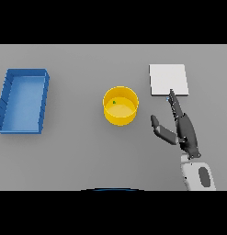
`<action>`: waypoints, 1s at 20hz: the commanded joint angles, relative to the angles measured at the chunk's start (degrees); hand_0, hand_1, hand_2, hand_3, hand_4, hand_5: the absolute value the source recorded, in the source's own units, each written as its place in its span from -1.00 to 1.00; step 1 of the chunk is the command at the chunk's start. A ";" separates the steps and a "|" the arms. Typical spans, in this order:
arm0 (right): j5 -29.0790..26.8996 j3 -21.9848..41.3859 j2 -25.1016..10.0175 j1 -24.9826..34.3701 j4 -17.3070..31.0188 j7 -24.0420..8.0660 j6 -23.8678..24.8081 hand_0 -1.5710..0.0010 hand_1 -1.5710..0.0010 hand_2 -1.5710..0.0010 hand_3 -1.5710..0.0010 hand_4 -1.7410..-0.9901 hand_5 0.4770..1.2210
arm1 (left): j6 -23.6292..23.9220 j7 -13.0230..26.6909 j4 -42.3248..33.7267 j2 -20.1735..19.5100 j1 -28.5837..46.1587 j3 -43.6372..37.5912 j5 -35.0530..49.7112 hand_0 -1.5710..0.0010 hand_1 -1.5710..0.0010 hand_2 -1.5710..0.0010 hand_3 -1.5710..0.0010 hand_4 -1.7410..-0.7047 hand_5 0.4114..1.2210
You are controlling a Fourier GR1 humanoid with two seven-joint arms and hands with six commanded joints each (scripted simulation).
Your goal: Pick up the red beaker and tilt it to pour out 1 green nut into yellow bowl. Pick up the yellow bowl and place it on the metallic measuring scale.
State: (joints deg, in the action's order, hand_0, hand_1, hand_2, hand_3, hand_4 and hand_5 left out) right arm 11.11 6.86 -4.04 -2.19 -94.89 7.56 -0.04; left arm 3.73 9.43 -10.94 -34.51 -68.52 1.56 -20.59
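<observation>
A yellow bowl (120,106) stands upright near the middle of the table, and a small green nut (114,102) lies inside it at its far left. To the bowl's right, further back, lies the flat metallic measuring scale (168,80). My right hand (184,128) is open just in front of the scale. Its straight fingers point at the scale's near edge, and its thumb is spread toward the bowl without touching it. No red beaker shows in the head view. My left hand is out of sight.
A blue rectangular bin (24,100) sits at the far left of the grey table, a good way from the bowl.
</observation>
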 commanded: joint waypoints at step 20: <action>0.03 -0.10 -0.24 -0.27 0.69 1.28 -0.04 1.00 1.00 1.00 1.00 0.56 -0.48 | -9.94 20.30 -52.01 -0.96 38.25 2.91 17.30 0.51 0.55 0.57 0.56 0.67 -0.43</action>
State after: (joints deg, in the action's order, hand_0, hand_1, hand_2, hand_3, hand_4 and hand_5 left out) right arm 11.14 6.75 -4.28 -2.43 -94.22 8.75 -0.06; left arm -6.21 29.76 -62.94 -35.45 -30.27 4.48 -3.29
